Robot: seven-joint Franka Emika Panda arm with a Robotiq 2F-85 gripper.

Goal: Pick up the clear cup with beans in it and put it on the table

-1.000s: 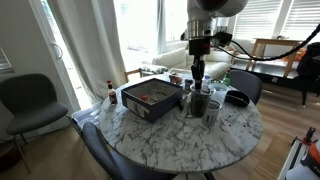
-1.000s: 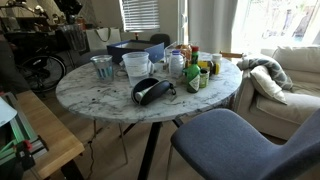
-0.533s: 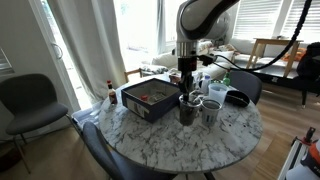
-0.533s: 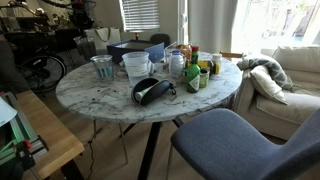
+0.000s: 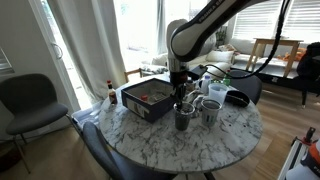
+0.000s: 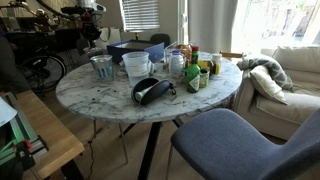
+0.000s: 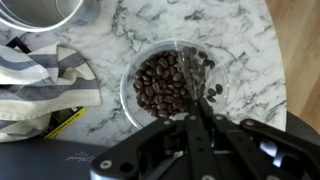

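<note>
Nearest us in an exterior view lies the large round table (image 5: 150,145) with its white, grey-veined marble top. Close to its middle we find the small, handle-less clear cup with beans (image 5: 183,119), dark with its brown load. We cannot tell whether its base rests on the marble or hangs just above it. Straight over it, at the cup's 12 o'clock, the black gripper (image 5: 182,102) points down. In the wrist view its fingers (image 7: 198,105) are drawn together into one narrow dark bar, pinching the cup's wall at its 5 o'clock side, with a few beans showing beyond them. A striped cloth (image 7: 40,80) lies at the cup's 9 o'clock. In the exterior view a pale grey mug (image 5: 210,111) stands just beside the cup at 3 o'clock and a dark rectangular box (image 5: 150,100) at 10 o'clock. A low black bowl (image 5: 237,98) sits farther off at 2 o'clock. Behind these, the arm (image 5: 220,16) rises from the wrist, bends sharply at a joint, and stretches away towards 2 o'clock
</note>
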